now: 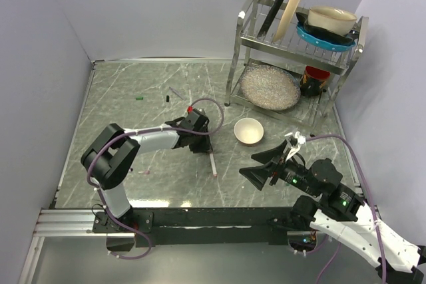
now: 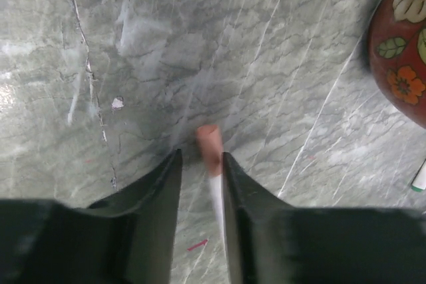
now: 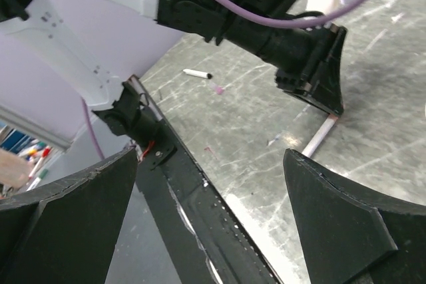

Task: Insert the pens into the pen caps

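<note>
Two claws are in view, and neither is clamped on anything. The left claw [image 2: 202,157] sits low over the grey marbled tabletop [image 1: 133,78] with its jaws a little apart, straddling a white pen [image 2: 215,194]. That pen lies flat on the tabletop. Its pinkish capped end [image 2: 208,147] pokes out just past the fingertips. The barrel sits close against one finger, and a clear gap shows on the other side, so the pen is not being gripped.

From above, this pen lies near the middle of the tabletop, just on the near side of the left claw and a short way from a small cream bowl [image 1: 247,132]. The left wrist view shows the bowl's outside to be red with a flower pattern. Another white pen with a green end [image 2: 419,179] peeks in at that view's edge.

The right claw [image 3: 210,153] hangs above the tabletop's near right part with its jaws spread wide and nothing between them.

A green cap [image 1: 140,98], a black cap [image 1: 168,98] and a thin purplish pen [image 1: 176,92] lie loose towards the far side. A pink cap [image 3: 217,89] rests just beside a black-tipped white pen [image 3: 196,73] near the left arm's base. A dish rack [image 1: 293,52] holding plates and bowls stands in the far right corner.
</note>
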You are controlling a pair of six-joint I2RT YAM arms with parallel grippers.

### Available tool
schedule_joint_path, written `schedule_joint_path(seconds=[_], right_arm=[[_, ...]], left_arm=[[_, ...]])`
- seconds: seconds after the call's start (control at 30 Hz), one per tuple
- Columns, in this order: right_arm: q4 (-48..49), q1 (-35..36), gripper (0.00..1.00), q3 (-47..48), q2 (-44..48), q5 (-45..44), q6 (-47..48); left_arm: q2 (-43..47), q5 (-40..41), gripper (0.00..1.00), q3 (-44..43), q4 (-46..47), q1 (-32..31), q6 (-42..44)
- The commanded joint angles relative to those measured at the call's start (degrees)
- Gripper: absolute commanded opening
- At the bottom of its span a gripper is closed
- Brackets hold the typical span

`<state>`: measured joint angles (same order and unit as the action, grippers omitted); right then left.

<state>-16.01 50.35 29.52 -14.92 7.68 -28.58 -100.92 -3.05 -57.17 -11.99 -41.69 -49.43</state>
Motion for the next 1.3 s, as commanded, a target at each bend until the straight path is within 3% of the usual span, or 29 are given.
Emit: schedule_joint_path(seconds=[0.0, 0.2, 0.4, 0.53, 0.67, 0.73, 0.97, 1.27], right_arm=[[-1.92, -0.07, 0.98, 1.86, -0.37, -4.60, -1.30], [-2.97, -0.07, 0.98, 1.24, -0.46, -6.09, -3.41], [-4.47, -0.07, 0.97, 0.98, -1.95, -8.74, -5.70], [-3.94, -0.07, 0.97, -0.60, -3.71, -10.40, -6.75], [-4.38, -0.07, 0.97, -1.22, -6.26, -14.44, -7.81], [-5.78, -0.07, 0.96, -0.87, -8.89, -16.46, -7.98], [-19.66, -1.82, 0.96, 4.14, -21.46, -37.10, -17.29], [-24.07, -16.84, 0.93, 4.24, -27.97, -36.16, -23.10]], left_arm=[[0.98, 1.29, 0.40, -2.07, -3.21, 0.38, 0.03], [7.47, 3.22, 0.48, -3.30, -7.43, 0.56, -0.49], [18.81, 11.82, 0.60, -2.08, -14.28, 3.27, -3.48], [25.41, 11.76, 0.85, 1.35, -17.10, 8.28, -5.06], [32.08, 8.68, 0.99, 6.79, -18.68, 14.44, -5.76], [34.73, 8.67, 1.00, 8.99, -18.42, 16.99, -5.85], [45.89, 11.05, 0.99, 12.25, -21.50, 19.98, -2.17], [54.24, 6.65, 0.99, 13.39, -18.77, 20.07, 6.89]])
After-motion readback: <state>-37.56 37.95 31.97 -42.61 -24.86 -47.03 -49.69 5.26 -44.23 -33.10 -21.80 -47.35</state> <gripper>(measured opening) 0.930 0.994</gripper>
